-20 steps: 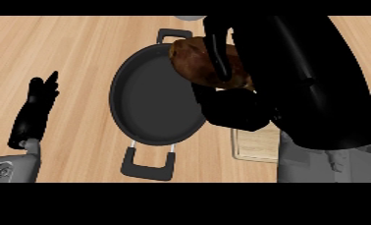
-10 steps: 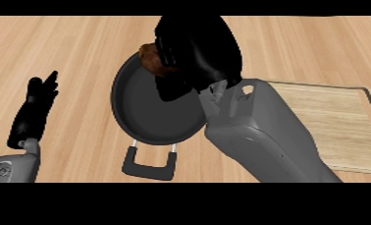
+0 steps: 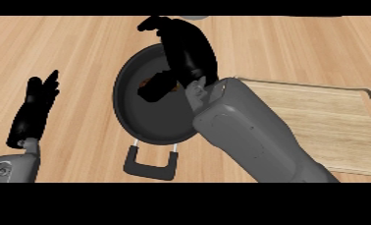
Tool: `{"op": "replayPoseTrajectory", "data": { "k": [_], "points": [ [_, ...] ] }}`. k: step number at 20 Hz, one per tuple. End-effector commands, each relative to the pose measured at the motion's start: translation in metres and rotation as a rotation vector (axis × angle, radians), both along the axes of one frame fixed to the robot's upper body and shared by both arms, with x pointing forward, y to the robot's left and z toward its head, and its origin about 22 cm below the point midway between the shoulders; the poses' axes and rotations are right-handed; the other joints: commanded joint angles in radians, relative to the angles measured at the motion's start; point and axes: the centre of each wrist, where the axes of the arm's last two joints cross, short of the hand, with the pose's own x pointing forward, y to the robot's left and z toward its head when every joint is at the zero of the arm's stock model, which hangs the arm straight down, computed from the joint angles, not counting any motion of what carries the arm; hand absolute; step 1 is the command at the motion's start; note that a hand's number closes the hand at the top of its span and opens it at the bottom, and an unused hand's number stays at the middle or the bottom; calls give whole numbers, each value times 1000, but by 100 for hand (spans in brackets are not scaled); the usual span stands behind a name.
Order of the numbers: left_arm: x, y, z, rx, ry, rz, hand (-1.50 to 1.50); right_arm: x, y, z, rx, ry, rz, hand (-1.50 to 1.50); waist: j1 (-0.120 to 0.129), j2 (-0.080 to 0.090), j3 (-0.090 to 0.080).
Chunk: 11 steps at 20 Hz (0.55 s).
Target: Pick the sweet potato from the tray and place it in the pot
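Right robot hand (image 3: 187, 52) hangs over the pot (image 3: 138, 113) with fingers straightened and nothing gripped, sweet potato (image 3: 155, 84) lying inside beneath it; best lift straight up, clear of the pot's rim.

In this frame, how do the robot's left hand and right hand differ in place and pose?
The left hand shows near the view's left edge, resting over bare counter with fingers up; the right hand is over the pot. The left hand is beside nothing; the right hand has the sweet potato just beneath it, inside the pot. Its forearm crosses the tray; the left forearm barely shows. Both hands are black and open.
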Motion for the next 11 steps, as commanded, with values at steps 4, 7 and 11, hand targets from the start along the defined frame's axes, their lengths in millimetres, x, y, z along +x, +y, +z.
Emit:
{"op": "replayPoseTrajectory", "data": {
  "k": [4,7,11],
  "points": [
    [-5,6,-13,18,7,18,0,7,-23,-6,359,-76,-122,-150,-20,-2,0],
    [-12,4,-12,2,4,12,0,14,-33,-1,435,-121,-195,-150,-23,-5,0],
    [2,7,-3,0,-2,41,0,18,-80,-2,500,-167,-260,-150,-38,-5,0]
  ]
}}
